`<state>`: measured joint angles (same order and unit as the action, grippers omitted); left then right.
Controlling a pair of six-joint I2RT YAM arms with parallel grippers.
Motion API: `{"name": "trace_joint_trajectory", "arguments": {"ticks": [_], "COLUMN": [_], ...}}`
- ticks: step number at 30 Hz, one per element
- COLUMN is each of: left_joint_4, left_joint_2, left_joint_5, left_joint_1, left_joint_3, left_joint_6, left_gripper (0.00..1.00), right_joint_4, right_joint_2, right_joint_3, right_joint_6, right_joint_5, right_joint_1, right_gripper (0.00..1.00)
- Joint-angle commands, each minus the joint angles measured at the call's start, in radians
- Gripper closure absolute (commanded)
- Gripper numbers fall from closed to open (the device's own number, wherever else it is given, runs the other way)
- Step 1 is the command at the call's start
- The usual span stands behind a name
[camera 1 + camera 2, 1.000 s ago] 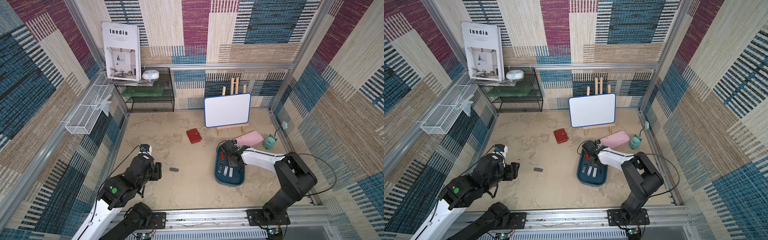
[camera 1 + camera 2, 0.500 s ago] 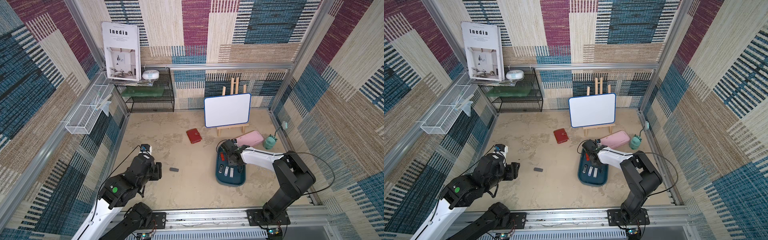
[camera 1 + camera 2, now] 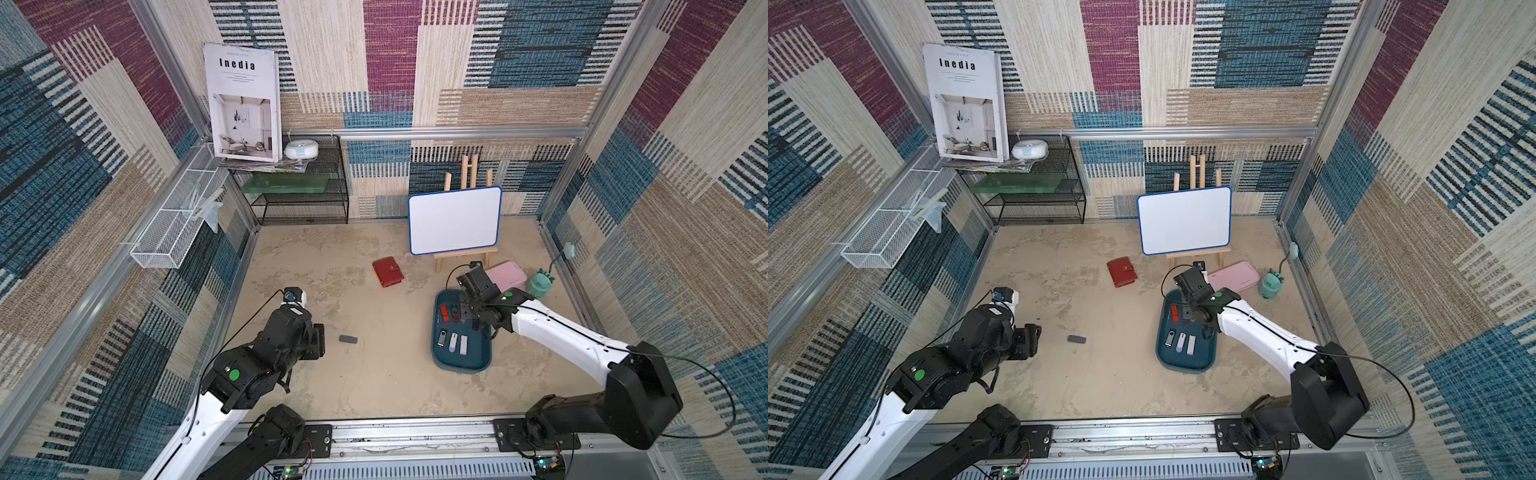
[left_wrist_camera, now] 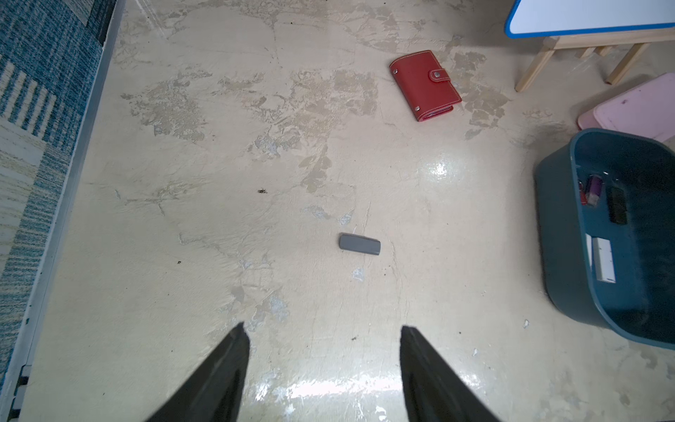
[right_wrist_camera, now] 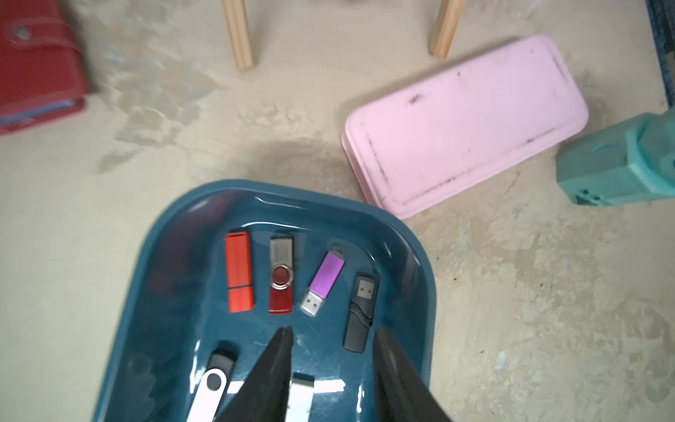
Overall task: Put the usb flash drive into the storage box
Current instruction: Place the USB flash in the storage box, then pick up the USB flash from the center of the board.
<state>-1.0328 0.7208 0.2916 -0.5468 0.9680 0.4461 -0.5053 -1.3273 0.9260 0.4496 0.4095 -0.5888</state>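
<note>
Out on the beige table (image 4: 255,146), between the left gripper (image 4: 323,326) and the storage box (image 4: 559,234), the grey usb flash drive (image 4: 359,244) is lying flat, not yet boxed. It is looking light, stiff and smooth, so pinching its long sides at mid-length is seeming safest. Its long axis is running crosswise toward the box; its plug end is not showing. Both grippers are hanging released and empty, the right gripper (image 5: 333,330) over the box

Storage box (image 5: 175,234) glossy teal plastic; wallet (image 4: 423,86) stitched red leather; easel legs (image 5: 239,36) bare wood.
</note>
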Motion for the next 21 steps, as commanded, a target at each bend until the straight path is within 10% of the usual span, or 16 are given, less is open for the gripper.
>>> {"name": "trace_joint_trajectory", "arguments": {"ticks": [1,12,21], "left_joint_4": [0.003,0.137,0.484], "left_joint_2": [0.041,0.194,0.340], "left_joint_5": [-0.020,-0.214,-0.337], "left_joint_1": [-0.001,-0.006,-0.016], "left_joint_3": [0.014,-0.188,-0.349], "left_joint_6": [0.011,0.351,0.394], "left_gripper": [0.31,0.36,0.36], "right_joint_4": [0.128,0.536,0.612], "right_joint_2": [0.099,0.343,0.419], "right_joint_3": [-0.043,-0.313,-0.376], "right_joint_6": [-0.123,-0.181,-0.184], "right_joint_5": [-0.049,-0.048,-0.106], "right_joint_1": [0.000,0.014,0.014], "right_gripper": [0.54,0.38,0.37]}}
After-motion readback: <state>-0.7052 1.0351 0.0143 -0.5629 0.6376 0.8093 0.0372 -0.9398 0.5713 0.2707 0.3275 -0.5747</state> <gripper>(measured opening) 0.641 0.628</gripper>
